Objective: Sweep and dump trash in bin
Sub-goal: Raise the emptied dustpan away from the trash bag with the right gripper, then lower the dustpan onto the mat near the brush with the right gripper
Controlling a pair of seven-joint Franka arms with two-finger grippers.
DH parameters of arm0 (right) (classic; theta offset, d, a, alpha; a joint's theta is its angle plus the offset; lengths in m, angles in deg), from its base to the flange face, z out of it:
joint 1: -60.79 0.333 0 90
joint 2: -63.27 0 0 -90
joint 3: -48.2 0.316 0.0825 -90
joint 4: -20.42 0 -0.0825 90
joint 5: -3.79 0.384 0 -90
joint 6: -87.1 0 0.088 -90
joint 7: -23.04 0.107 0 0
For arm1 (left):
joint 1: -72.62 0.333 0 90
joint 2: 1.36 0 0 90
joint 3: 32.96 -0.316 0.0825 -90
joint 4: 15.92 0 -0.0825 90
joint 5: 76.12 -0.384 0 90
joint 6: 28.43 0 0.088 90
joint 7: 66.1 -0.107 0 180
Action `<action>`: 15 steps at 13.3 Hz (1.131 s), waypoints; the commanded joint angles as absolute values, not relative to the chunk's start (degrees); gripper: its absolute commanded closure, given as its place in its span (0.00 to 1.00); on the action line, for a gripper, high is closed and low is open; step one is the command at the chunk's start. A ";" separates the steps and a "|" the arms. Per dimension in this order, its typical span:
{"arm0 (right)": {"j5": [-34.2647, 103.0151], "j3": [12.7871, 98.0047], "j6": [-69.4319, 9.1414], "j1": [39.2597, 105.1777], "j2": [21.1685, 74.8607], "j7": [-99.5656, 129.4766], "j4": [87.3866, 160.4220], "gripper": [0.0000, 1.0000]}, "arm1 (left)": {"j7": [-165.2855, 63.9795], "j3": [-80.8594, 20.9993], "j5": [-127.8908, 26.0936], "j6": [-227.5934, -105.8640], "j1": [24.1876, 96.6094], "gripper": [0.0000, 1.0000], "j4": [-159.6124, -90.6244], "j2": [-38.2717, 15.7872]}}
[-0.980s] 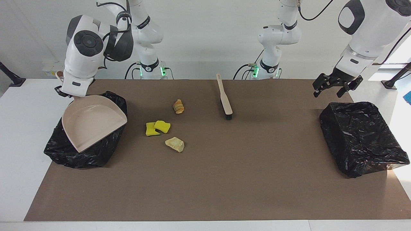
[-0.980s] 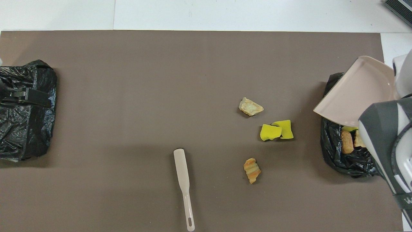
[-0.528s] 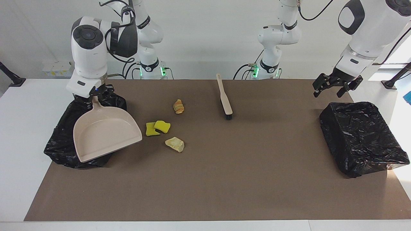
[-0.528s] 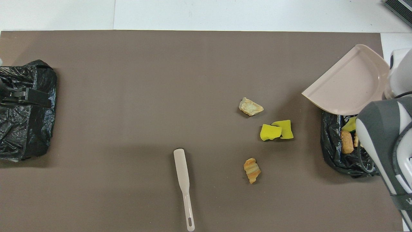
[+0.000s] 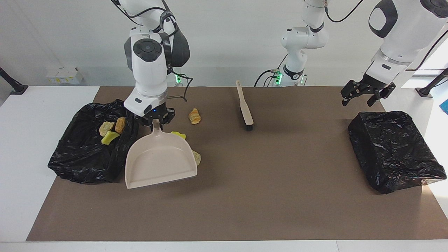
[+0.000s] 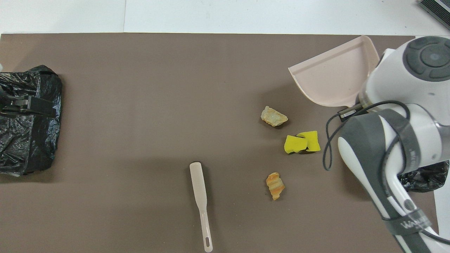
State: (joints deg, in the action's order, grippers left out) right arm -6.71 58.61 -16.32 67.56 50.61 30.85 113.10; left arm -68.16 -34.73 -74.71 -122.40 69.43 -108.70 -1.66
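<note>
With 3 pieces in the bin (image 5: 84, 154), I hold the dustpan (image 5: 159, 159) pinched in my right end effector (image 5: 154, 120) above 4 trash pieces (image 6: 302, 142) mid-counter; left end effector (image 5: 364, 92) waits spread; next, the brush (image 5: 245, 108).

A white table (image 5: 21, 140) carries a brown mat (image 5: 245, 203) over most of its top. On the mat lie a beige brush (image 5: 244, 106) with black bristles, 4 loose trash pieces and 2 black-lined bins. Toward the right arm's end from the brush sit a croissant-like lump (image 6: 275, 185), 2 touching yellow sponge chunks (image 6: 302, 142) and a pale tan lump (image 6: 273, 116). One lined bin (image 5: 84, 154) stands past those pieces at that end; the other bin (image 5: 395, 150) stands toward the left arm's end.
</note>
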 commanded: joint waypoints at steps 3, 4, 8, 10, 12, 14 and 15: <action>1.41 58.57 -17.57 72.11 41.49 39.80 102.44 1.00 | -68.12 -34.36 -75.51 -123.09 69.98 0.00 -109.26 -0.92; 1.41 58.57 -17.75 74.39 39.12 43.92 99.89 1.00 | -68.12 -34.36 -75.51 -123.09 69.98 0.00 -109.26 -0.92; 1.50 58.57 -17.67 80.64 33.31 50.89 94.00 1.00 | -68.12 -34.36 -75.51 -123.00 69.98 0.00 -109.26 -0.92; 1.59 58.65 -17.93 83.37 29.02 54.32 89.70 1.00 | -68.12 -34.36 -75.42 -123.09 69.98 0.00 -109.26 -0.92; 1.59 58.48 -19.41 86.36 25.05 57.65 86.96 1.00 | -68.12 -34.36 -75.51 -123.09 69.98 0.00 -109.26 -0.92; 1.85 58.65 -22.14 88.29 23.11 59.08 87.12 1.00 | -68.12 -34.36 -75.51 -123.09 69.98 0.00 -109.26 -0.92; 1.94 58.65 -23.02 89.17 22.15 59.16 87.04 1.00 | -68.12 -34.36 -75.51 -123.09 69.98 0.00 -109.26 -0.92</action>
State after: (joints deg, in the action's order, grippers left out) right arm 0.51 58.68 -22.08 87.96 25.07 58.10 90.09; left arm -68.16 -34.73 -74.71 -122.40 69.43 -108.70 -1.66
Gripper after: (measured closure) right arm 0.683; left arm 0.000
